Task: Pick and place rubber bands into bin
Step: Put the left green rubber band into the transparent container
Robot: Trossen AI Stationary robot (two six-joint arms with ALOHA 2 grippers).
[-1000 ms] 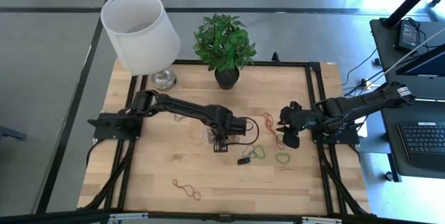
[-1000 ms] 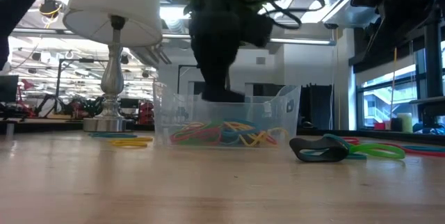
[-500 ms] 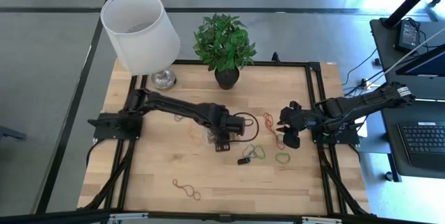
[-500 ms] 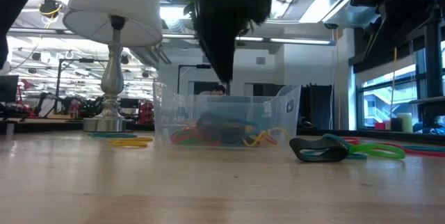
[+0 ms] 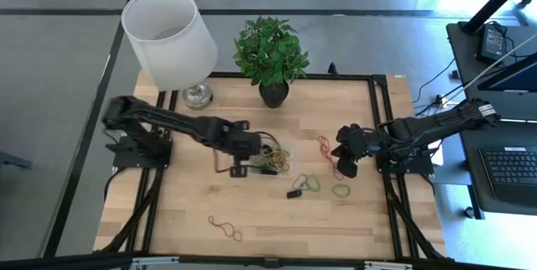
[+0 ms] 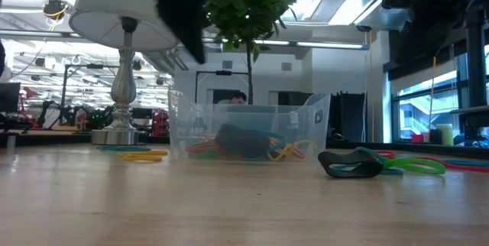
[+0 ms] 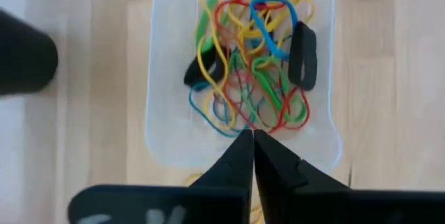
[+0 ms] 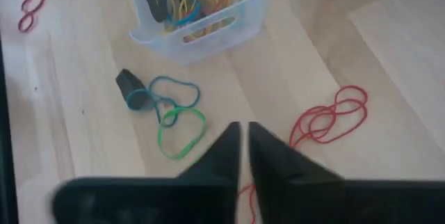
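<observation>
- The left gripper (image 5: 237, 169) has been raised over the bin (image 5: 284, 169); jaws shut, empty.
- The right gripper (image 8: 242, 144): jaws nearly closed, empty.
- Loose rubber bands (image 8: 172, 116) lie on the table (image 5: 277, 220): light, floppy, best pinched on one strand.

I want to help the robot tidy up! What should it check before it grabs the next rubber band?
1. Left gripper clear of the bin: not ok, over it, fingers shut.
2. Left gripper empty: ok.
3. Bin upright, rubber bands inside: ok.
4. Bands left on the table: not ok; green band, red band and others lie loose.
5. Right gripper out of the way: ok, near the red band, shut.
</observation>
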